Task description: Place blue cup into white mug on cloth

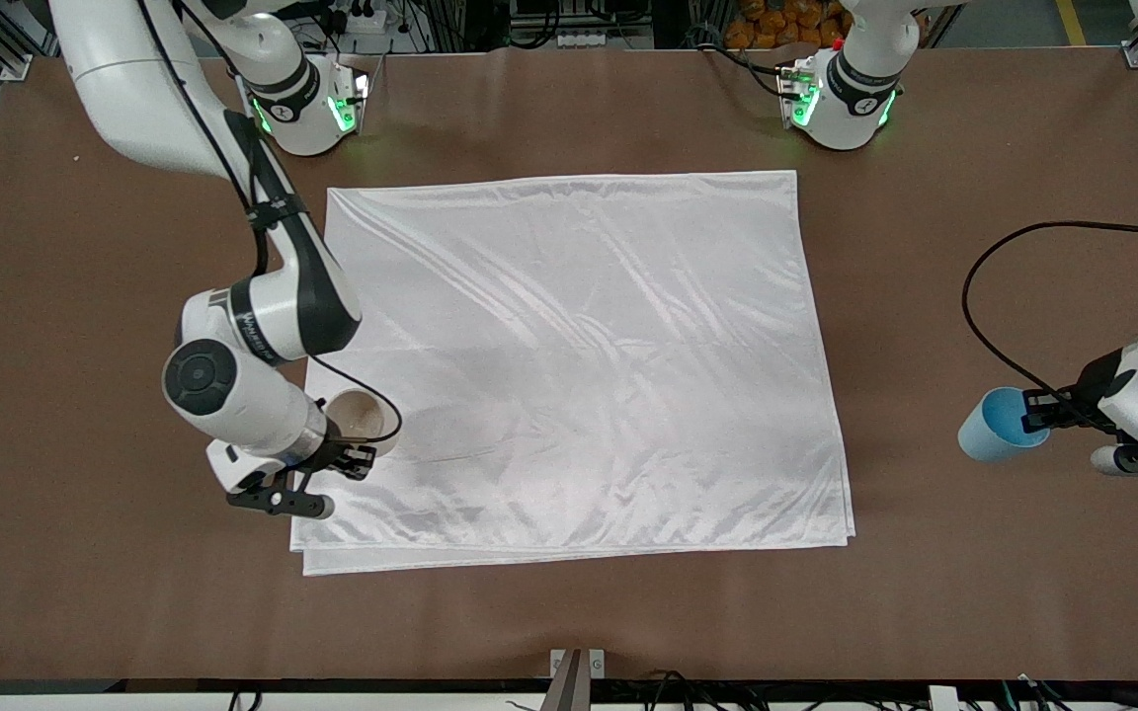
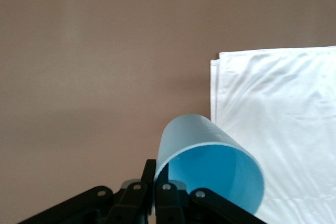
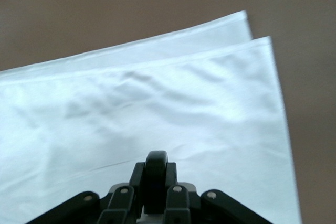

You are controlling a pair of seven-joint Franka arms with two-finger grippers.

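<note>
Blue cup is showing light blue outside, brighter blue inside. White mug is looking cream-white, beige inside. Cloth is gleaming shiny white with diagonal wrinkle streaks. Table is reading plain brown. Both grippers, left gripper and right gripper, are showing black fingers on white arms; bases are glowing green.
</note>
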